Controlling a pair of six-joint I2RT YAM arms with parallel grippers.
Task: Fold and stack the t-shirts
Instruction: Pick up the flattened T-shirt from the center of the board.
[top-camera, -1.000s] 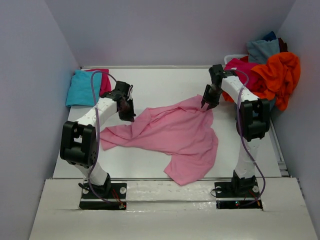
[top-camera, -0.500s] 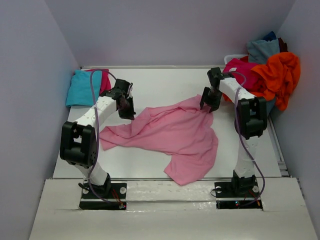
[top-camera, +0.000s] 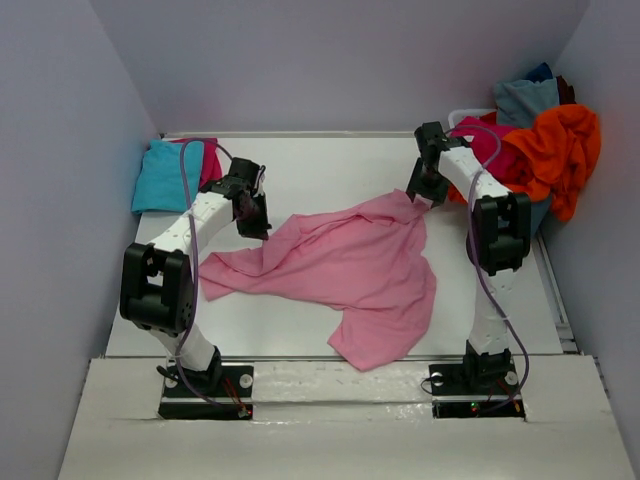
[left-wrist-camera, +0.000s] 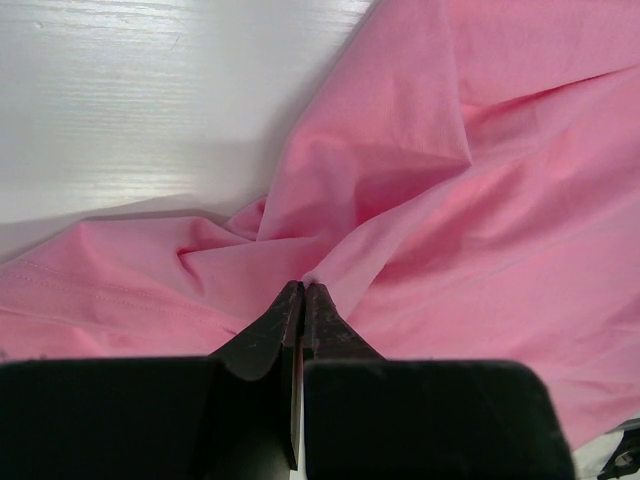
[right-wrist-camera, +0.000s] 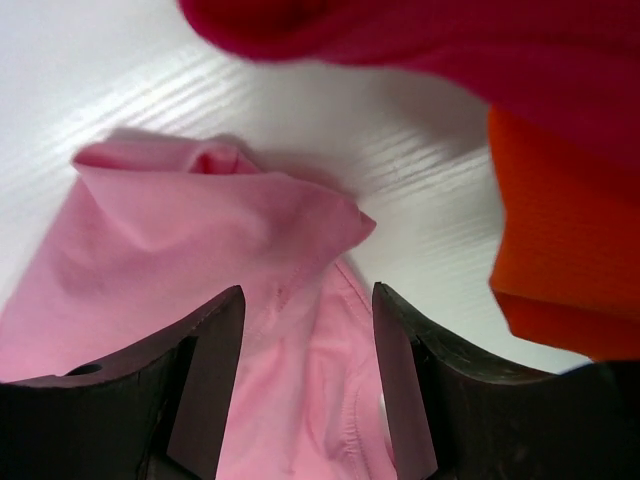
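**Right pincer opens wider over the pink shirt; left keeps its pinch**

The light pink t-shirt (top-camera: 340, 265) lies spread and rumpled across the middle of the white bench (top-camera: 330, 170). One sleeve trails toward the left and a lobe hangs toward the near edge.

Compared with a second ago, the cloth has barely shifted. Its far right corner still rests slack on the bench. The right pincer (right-wrist-camera: 305, 300) has drawn back from that corner toward the far right, and its jaws have parted further. It now stands moderately wide above the corner's folded hem, with cloth showing between the fingers but not gripped.

The left pincer (left-wrist-camera: 303, 292) has not moved. Its tips are pressed together on a small ridge of the pink shirt's left shoulder area, and wrinkles converge on them.

A turquoise t-shirt (top-camera: 165, 178) lies at the far left corner of the bench. At the far right is a heap holding a magenta t-shirt (top-camera: 490, 140), an orange t-shirt (top-camera: 560, 150) and a grey-blue t-shirt (top-camera: 525, 100). The magenta and orange cloth hang just beside the right pincer.
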